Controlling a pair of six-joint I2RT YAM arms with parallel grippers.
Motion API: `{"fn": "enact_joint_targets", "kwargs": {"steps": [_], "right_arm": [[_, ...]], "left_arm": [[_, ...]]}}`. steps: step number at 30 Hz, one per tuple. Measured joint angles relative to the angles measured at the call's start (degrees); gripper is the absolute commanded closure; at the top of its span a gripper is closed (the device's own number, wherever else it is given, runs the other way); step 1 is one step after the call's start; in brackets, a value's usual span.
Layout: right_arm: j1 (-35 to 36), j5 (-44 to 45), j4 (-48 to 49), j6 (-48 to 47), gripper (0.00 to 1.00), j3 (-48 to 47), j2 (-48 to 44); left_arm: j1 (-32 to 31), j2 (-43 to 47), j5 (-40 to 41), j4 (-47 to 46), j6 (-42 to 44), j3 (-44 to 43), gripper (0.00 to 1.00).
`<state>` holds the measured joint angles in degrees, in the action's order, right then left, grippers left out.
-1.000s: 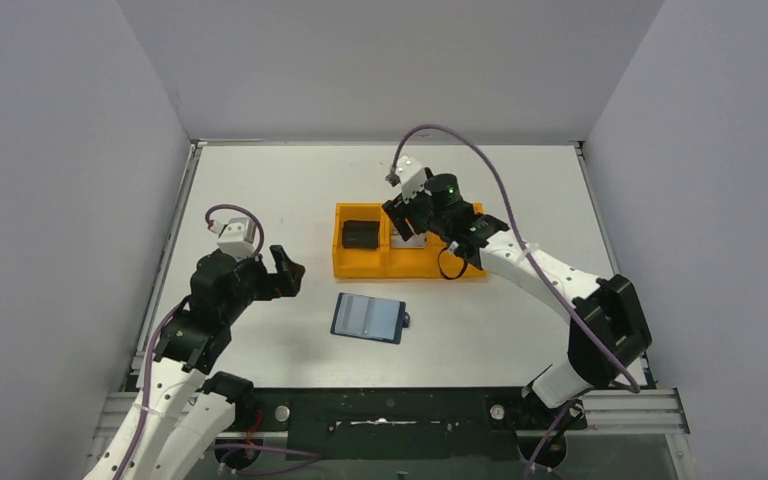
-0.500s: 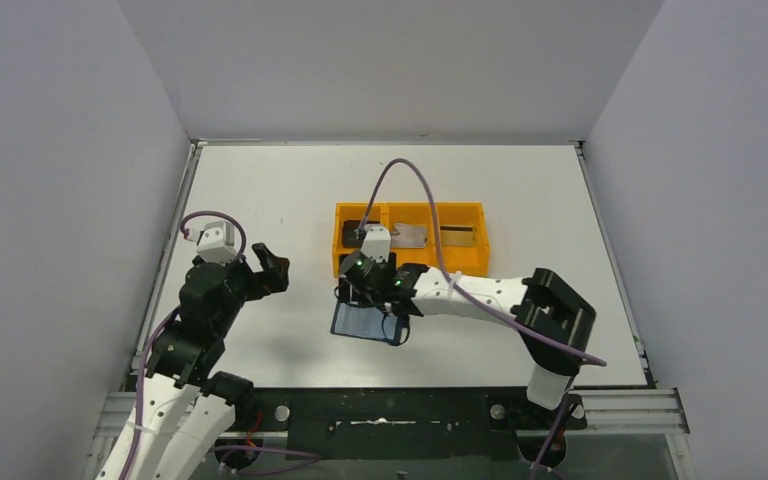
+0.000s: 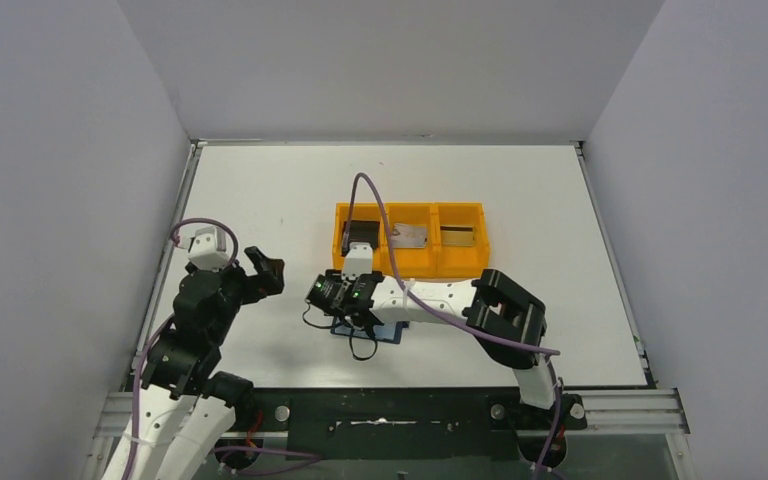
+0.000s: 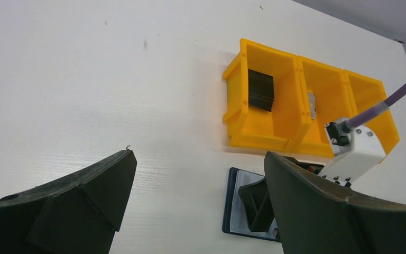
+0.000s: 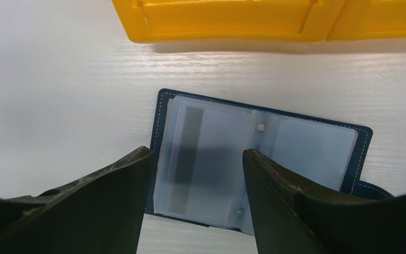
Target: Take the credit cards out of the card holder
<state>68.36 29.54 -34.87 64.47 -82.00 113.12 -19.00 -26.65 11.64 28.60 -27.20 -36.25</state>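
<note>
The card holder (image 5: 296,148) lies open on the white surface (image 3: 260,190), just in front of the orange tray (image 3: 410,268). It has a navy stitched cover and frosted sleeves, and a grey band shows through the left sleeve. The right pincer (image 5: 195,159) hangs over that sleeve, moderately apart and empty. The left pincer (image 4: 198,159) gapes wide, well apart. Plain pale walls enclose the surface.

From above, the right gripper (image 3: 358,315) blocks most of the card holder (image 3: 392,334), only its 5 and 7 o'clock corners peek out lol.
</note>
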Motion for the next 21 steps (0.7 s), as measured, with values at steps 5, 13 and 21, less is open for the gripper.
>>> {"fn": "enact_joint_targets", "kwargs": {"steps": [5, 13, 21], "right_arm": [[0.00, -0.37, -0.96, 1.53, 0.41, 0.00, 2.40], [0.00, -0.90, -0.50, 3.41, 0.48, 0.96, 2.91], [0.07, 0.37, 0.46, 5.27, 0.63, 2.12, 2.91]], "left_arm": [[-0.02, 1.97, 0.70, -0.02, -0.61, 0.04, 0.06], [-0.02, 1.99, 0.76, -0.02, -0.68, 0.33, 0.06], [-0.02, 1.81, 0.72, -0.04, -0.68, 0.37, 0.06]]}}
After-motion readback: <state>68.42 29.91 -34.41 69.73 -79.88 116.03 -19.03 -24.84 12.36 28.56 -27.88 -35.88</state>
